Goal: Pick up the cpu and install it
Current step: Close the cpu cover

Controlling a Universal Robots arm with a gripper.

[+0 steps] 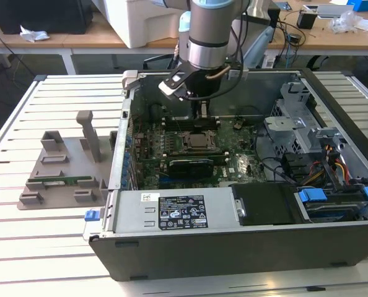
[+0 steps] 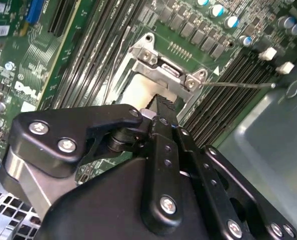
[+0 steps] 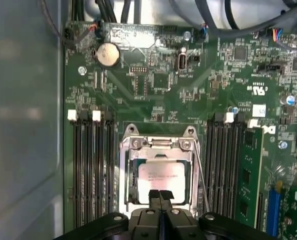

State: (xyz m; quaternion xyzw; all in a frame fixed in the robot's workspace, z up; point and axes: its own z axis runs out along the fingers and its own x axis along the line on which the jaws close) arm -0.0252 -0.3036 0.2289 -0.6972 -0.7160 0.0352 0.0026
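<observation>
Silver-grey square cpu (image 3: 161,173) lies in steel socket (image 3: 158,143) on green motherboard (image 3: 158,80); black gripper (image 3: 160,193) over its edge, jaws together, empty; placement looks done.

- Slatted white table top (image 1: 23,260) in the foreground; ribs run across the exterior view; light even, shadows soft
- Wooden desk (image 1: 78,38) behind it, on white legs (image 1: 68,62)
- On the desk: black box (image 1: 41,15) at the exterior view's left; crumpled white paper (image 1: 33,34) beside it; white housing (image 1: 140,21) nearer the middle; blue box (image 1: 365,5) at the exterior view's right
- Dark floor (image 1: 23,65) under the desk
</observation>
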